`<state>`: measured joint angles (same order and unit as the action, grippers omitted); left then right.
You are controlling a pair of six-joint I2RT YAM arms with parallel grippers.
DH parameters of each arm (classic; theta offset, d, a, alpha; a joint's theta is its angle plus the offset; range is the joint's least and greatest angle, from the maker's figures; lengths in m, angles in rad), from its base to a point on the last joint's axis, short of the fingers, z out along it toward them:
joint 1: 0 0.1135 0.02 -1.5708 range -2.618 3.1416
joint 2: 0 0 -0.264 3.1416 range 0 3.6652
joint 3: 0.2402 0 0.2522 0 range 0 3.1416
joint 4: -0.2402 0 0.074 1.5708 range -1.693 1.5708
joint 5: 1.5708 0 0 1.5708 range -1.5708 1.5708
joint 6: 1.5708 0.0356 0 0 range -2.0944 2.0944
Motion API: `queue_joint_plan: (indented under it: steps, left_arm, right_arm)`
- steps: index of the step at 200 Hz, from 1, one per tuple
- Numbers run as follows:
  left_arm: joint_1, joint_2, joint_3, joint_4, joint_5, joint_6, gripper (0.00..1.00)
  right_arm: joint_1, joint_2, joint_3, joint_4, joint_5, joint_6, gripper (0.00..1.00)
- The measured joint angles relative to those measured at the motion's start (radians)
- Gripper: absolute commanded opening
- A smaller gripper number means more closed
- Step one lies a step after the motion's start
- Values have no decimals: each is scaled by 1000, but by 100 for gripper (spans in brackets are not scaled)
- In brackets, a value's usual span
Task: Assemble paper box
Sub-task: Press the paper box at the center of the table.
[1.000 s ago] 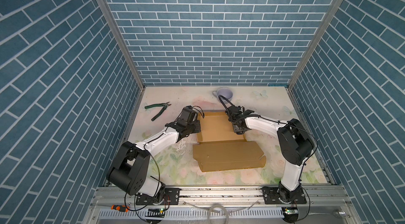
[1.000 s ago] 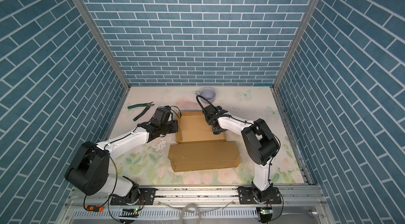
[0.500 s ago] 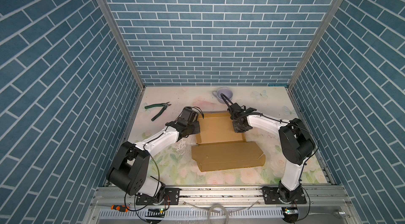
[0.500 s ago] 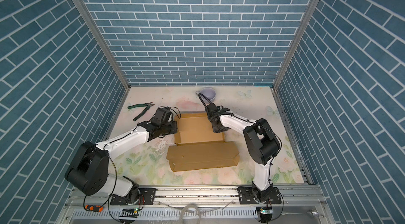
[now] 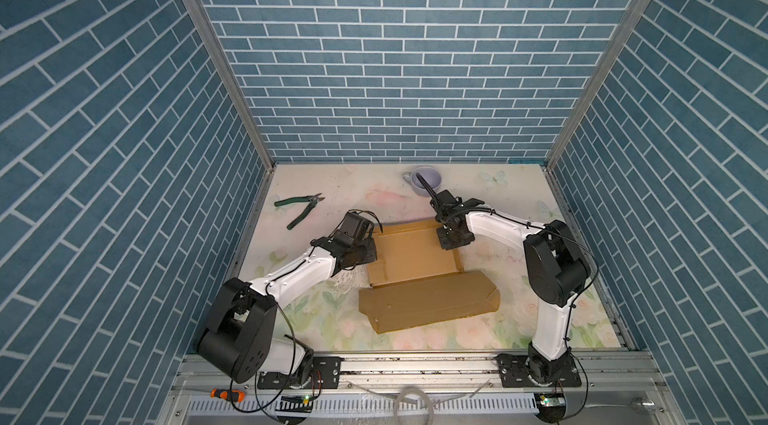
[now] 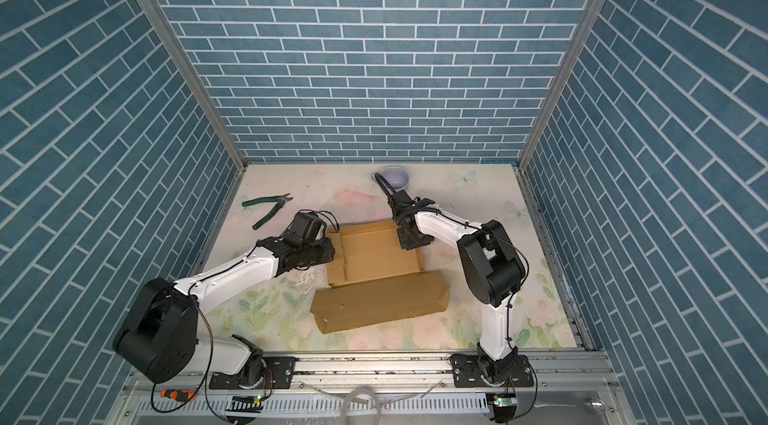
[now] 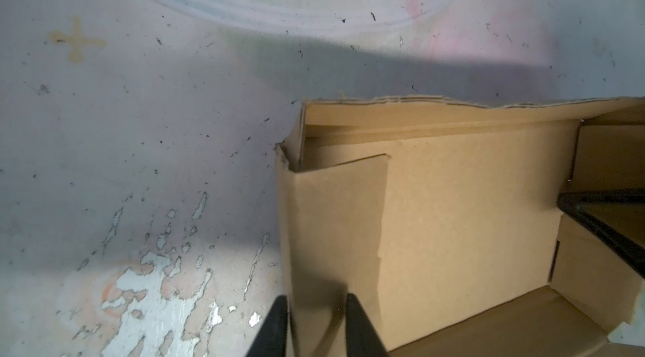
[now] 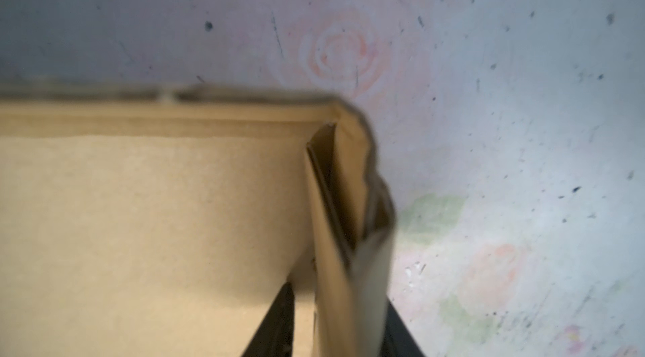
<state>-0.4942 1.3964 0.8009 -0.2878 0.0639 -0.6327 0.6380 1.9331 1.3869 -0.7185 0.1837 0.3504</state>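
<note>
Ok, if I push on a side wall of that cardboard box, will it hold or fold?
The cardboard box probably slides first: it is thin and shallow on a smooth mat. The side wall at the left pincer is only a folded-over flap, so it likely flexes or springs back. Its worn corner may buckle.

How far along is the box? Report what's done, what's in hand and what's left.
Done: the paper box has walls standing on three sides. In hand: the left gripper and right gripper each straddle a side wall, jaws apart, apparently not clamping. Left: the lid flap lies open on the near side; it likely needs folding over and tucking.
</note>
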Motion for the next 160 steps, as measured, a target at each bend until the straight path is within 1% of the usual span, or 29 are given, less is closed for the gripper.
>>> queue_joint_plan:
  steps: [27, 46, 53, 113, 151, 160]
  left_arm:
    - [1, -21, 1, -9, -3, 20, 49]
    - [7, -23, 7, -26, -3, 39, 53]
    - [9, -23, 10, -32, -4, 46, 54]
    - [55, -35, 50, -101, -1, 121, 64]
    - [103, -57, 103, -123, 22, 198, 65]
    - [113, -57, 116, -122, 32, 214, 68]
  right_arm:
    - [-2, 0, 11, -8, -30, -10, 49]
    - [-2, 0, 16, -9, -50, -14, 61]
    - [-2, 0, 18, -12, -55, -16, 63]
    - [-7, -3, 79, -45, -86, -16, 66]
    - [-13, -24, 124, -68, -111, -15, 66]
    - [-13, -30, 137, -74, -113, -14, 66]
